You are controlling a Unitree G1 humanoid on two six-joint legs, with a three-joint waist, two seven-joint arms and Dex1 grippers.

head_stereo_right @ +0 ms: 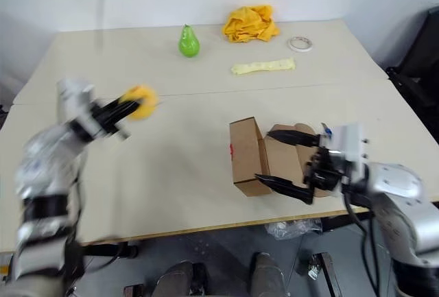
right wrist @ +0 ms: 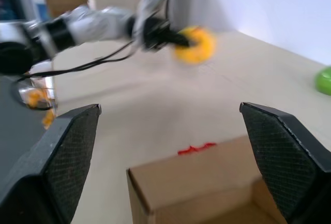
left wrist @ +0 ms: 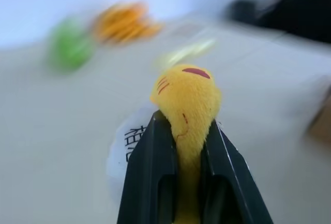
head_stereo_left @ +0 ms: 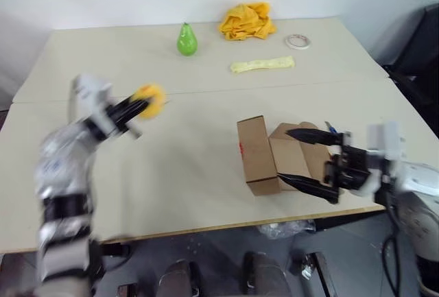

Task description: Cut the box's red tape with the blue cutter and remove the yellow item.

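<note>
Ball out, box open

Left gripper (left wrist: 189,146) pinches the ball (left wrist: 187,100), well left of the box (head_stereo_left: 260,154); its white tag's writing is unreadable. Right gripper (head_stereo_left: 305,163), spread wide, flanks the box; red tape (right wrist: 196,149) looks split.

Yellow item (left wrist: 187,97) with red face marks; brown box (head_stereo_left: 260,154), red tape (right wrist: 196,149); green pear (head_stereo_left: 186,40); beige table (head_stereo_left: 206,167).

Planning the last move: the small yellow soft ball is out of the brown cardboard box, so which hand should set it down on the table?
Left. The left hand already grips the small yellow soft ball above bare table; the right hand stands open around the brown cardboard box.
</note>
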